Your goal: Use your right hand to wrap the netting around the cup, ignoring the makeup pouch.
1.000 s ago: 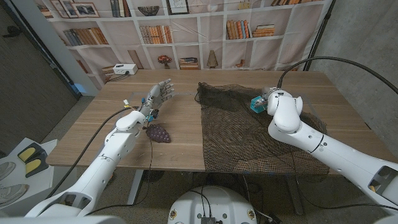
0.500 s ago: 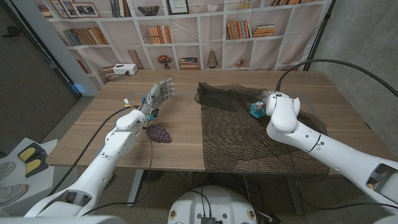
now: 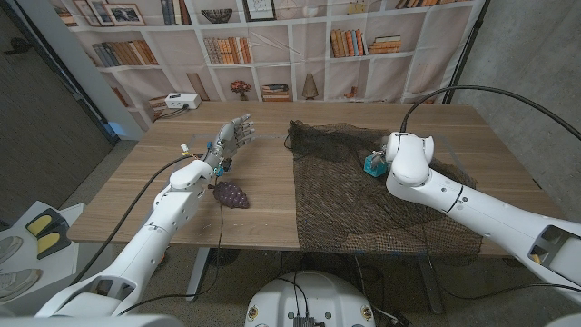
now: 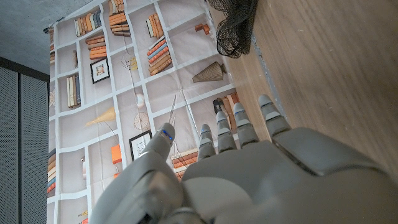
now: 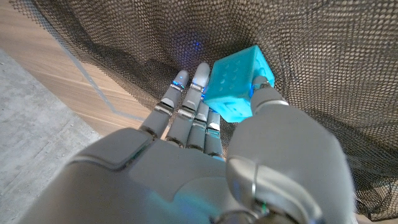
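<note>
The dark netting (image 3: 363,213) lies spread over the table's right half, and its mesh (image 5: 323,56) shows again in the right wrist view. Over its far part my right hand (image 3: 381,156) holds a small cyan cup (image 3: 371,164). In the right wrist view the cup (image 5: 236,84) looks boxy with a dimpled side, and the right hand (image 5: 205,162) pinches it between thumb and fingers just above the mesh. The purple makeup pouch (image 3: 231,193) lies on bare wood to the left. My left hand (image 3: 234,136) is raised beyond the pouch with its fingers apart, holding nothing.
A white box (image 3: 182,101) stands at the table's far left corner. A bunched end of netting (image 4: 235,25) lies on the wood ahead of my left hand (image 4: 249,168). The netting's near edge hangs over the table's front edge (image 3: 272,243). A bookshelf backdrop stands behind.
My right wrist has turned and swung left, bringing the cup a little nearer and lower over the netting. The left arm and the pouch have not moved.
</note>
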